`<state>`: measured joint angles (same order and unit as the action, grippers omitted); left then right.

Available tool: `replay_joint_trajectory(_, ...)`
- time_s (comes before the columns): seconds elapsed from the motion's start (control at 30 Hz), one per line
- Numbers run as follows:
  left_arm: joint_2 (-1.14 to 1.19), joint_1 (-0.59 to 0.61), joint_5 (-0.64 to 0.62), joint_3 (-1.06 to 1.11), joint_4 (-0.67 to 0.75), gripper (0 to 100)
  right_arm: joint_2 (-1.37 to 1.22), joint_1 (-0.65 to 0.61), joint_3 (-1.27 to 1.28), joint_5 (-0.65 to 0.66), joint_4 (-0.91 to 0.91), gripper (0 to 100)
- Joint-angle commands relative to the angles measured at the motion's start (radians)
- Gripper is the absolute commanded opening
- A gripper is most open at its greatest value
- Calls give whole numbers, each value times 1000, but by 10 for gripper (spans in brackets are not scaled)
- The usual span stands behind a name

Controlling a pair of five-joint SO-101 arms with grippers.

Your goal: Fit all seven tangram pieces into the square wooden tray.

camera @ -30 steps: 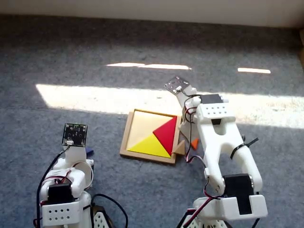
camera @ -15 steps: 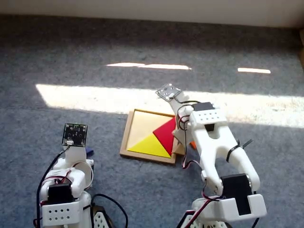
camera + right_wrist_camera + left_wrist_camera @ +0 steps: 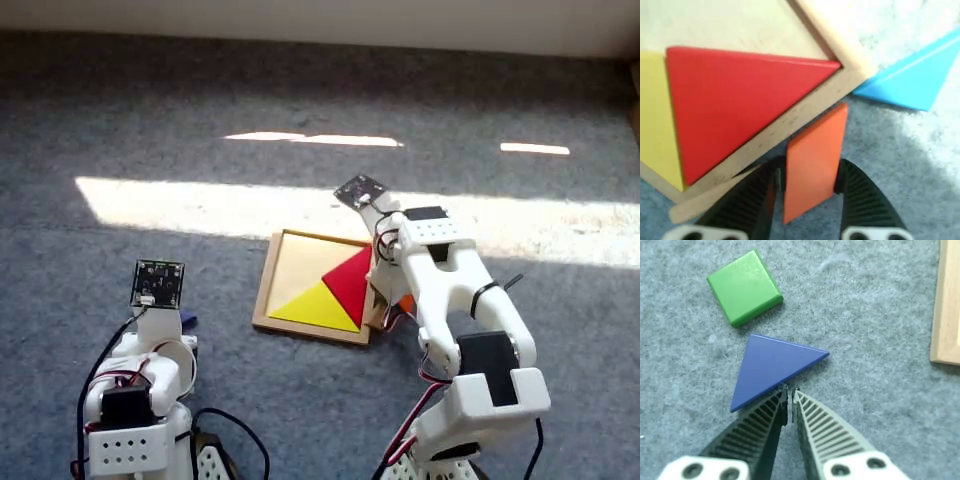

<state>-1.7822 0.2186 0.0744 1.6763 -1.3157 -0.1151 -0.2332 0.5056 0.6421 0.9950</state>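
1. A table covered in grey carpet-like felt, crossed by bands of sunlight, carries the whole job; the square wooden tray (image 3: pixel 267 280) lies flat between the two arms, nearer the right one
2. Two pieces are seated in the tray: a large red triangle (image 3: pixel 352 280) and a large yellow triangle (image 3: pixel 315 305), flush along one shared edge and filling the half toward the right arm. The other half is bare pale wood
3. By that count the task looks under a third done, with five pieces left to place
4. The right gripper (image 3: pixel 810 170) is closed on an orange piece (image 3: pixel 815 160), a flat four-sided slab with a slanted end, held just outside the tray rim beside the red triangle. It seems the piece in hand for the next placement
5. A light blue triangle (image 3: pixel 912 80) lies on the felt just beyond a tray corner
6. A dark blue triangle (image 3: pixel 772 367) and a green square (image 3: pixel 745 287) lie near each other on the felt, apart from the tray rim (image 3: pixel 946 305)
7. The left gripper (image 3: pixel 789 392) has its jaws pressed together with nothing between them, tips at the dark blue triangle's edge
8. The pieces look like smooth, glossy painted wood with crisp edges, thin enough to need an edge-on pinch
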Motion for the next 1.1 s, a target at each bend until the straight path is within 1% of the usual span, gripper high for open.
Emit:
replay_joint_trajectory(0.0,-41,13,6,19,-8,43,-2,41,-44,0,-13,60)
replay_joint_trajectory(0.1,-41,13,6,19,-8,43,1,65,-50,0,36,30)
replay_joint_trajectory(0.23,-41,13,6,19,-8,43,48,67,-120,-8,96,33)
replay_joint_trajectory(0.3,-41,13,6,19,-8,43,73,67,-127,-11,113,85)
replay_joint_trajectory(0.37,-41,13,6,19,-8,43,84,68,-127,-57,113,170)
replay_joint_trajectory(0.43,-41,13,6,19,-8,43,77,71,-127,-89,111,225)
replay_joint_trajectory(0.7,-41,13,6,19,-8,43,73,76,-133,-87,108,228)
replay_joint_trajectory(0.87,-41,13,6,19,-8,43,67,120,-134,-86,105,228)
replay_joint_trajectory(0.97,-41,13,6,19,-8,43,67,124,-134,-84,105,228)
replay_joint_trajectory(1.07,-41,13,6,19,-8,43,67,122,-134,-55,105,228)
